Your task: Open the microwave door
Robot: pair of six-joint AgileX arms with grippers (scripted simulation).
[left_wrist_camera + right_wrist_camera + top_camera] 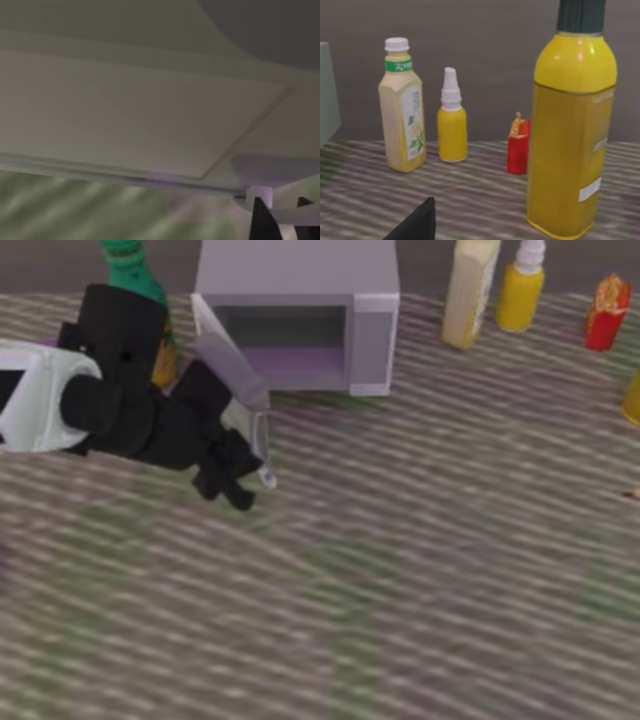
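Green bottle [135,270] half hidden behind left arm, cap cut off.

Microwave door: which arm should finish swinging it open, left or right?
Left. The left claw is already at the free edge of the microwave door, which stands swung out from the microwave, interior exposed. The right arm is out of the top view; its wrist camera faces the bottles at the table's right.

Large yellow bottle [571,135] with dark cap nearest; farther back on the striped table [470,192]: cream bottle [403,122], small yellow squeeze bottle [452,124], red fries carton [518,145].
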